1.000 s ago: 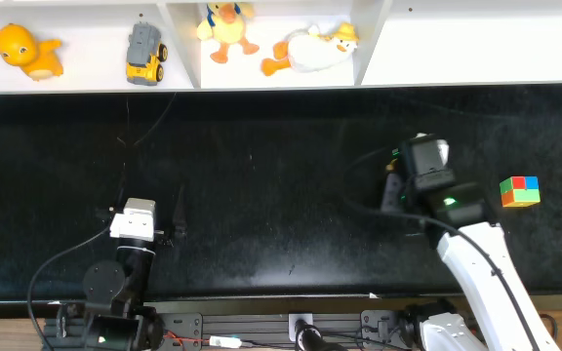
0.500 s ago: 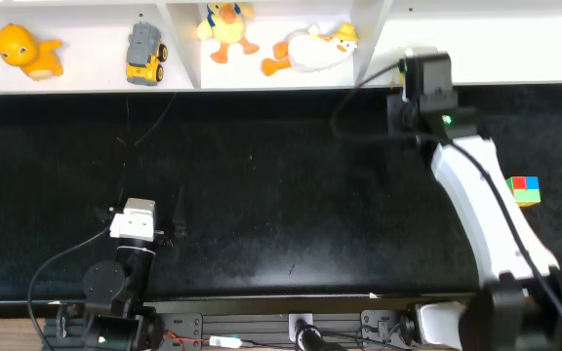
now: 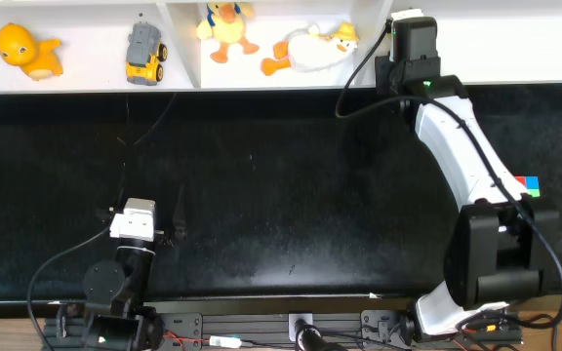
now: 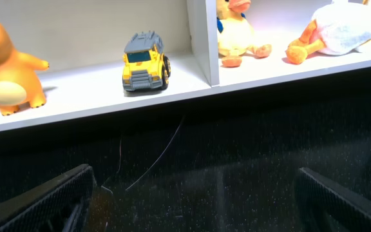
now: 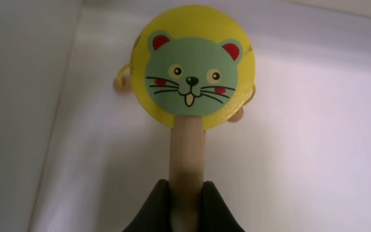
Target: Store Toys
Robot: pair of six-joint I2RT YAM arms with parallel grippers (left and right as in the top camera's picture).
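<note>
Right wrist view first: a rattle (image 5: 194, 64) with a yellow disc and a green animal face is gripped by its wooden handle between the narrowed fingers of the right gripper (image 5: 185, 207). The disc is seen inside a white compartment, close to its side wall and back corner; whether it touches the floor cannot be told. From the top view, the right arm is stretched up to the shelf (image 3: 261, 78), its gripper placed at the compartment just right of the two plush ducks. A yellow plush duck (image 3: 227, 29) and a white one (image 3: 310, 49) are shown lying side by side in the middle compartment. A truck (image 3: 145, 54) and an orange figure (image 3: 27, 51) are kept in the left compartment, well apart. A coloured cube (image 3: 528, 184) is spotted on the black table (image 3: 261, 175), partly hidden behind the right arm. The left gripper (image 4: 195, 190) is held well above the table near its base, fingers spread wide, nothing between them.
</note>
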